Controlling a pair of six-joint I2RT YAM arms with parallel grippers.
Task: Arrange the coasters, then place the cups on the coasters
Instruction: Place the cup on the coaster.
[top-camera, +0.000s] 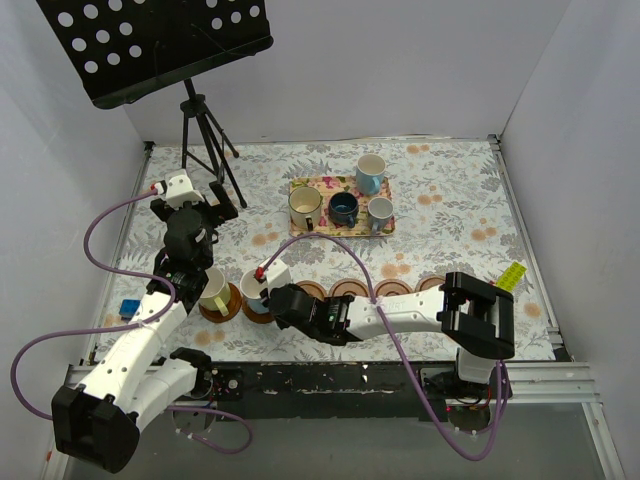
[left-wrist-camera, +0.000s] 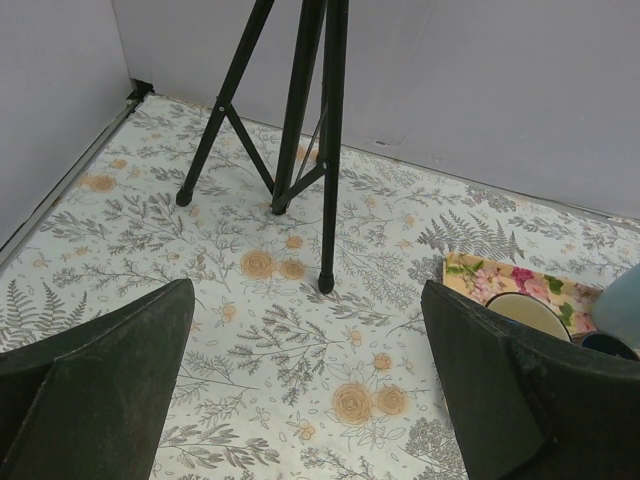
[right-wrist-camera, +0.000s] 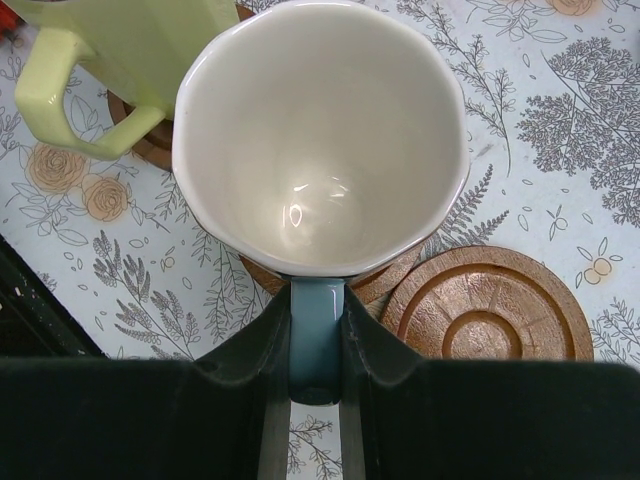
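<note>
the light blue mug (right-wrist-camera: 320, 140) stands upright over the second coaster (right-wrist-camera: 388, 284) from the left end of the row and hides most of that disc; i cannot tell whether it bears on the wood or hangs just above it. the right gripper (right-wrist-camera: 317, 335) is clamped on the mug's handle (right-wrist-camera: 317, 365), one jaw on either side. this hold keeps the body level and leaves the rim free. just beside it the yellow-green mug (right-wrist-camera: 130, 50) sits on the first coaster (right-wrist-camera: 150, 148), so the row is judged to be filling from the left. the next coaster (right-wrist-camera: 487, 310) lies bare close by, with three more bare discs beyond it along the counter (top-camera: 450, 200). on the floral tray (top-camera: 325, 184) four mugs wait: cream mug (top-camera: 305, 207), dark blue mug (top-camera: 343, 208), second light blue mug (top-camera: 370, 173) and small grey-blue mug (top-camera: 380, 212). the left gripper (left-wrist-camera: 307, 290) has its jaws wide apart and holds nothing. it faces the tripod (left-wrist-camera: 300, 120) feet, well clear of the work. next step, as judged: confirm seating, then release.
</note>
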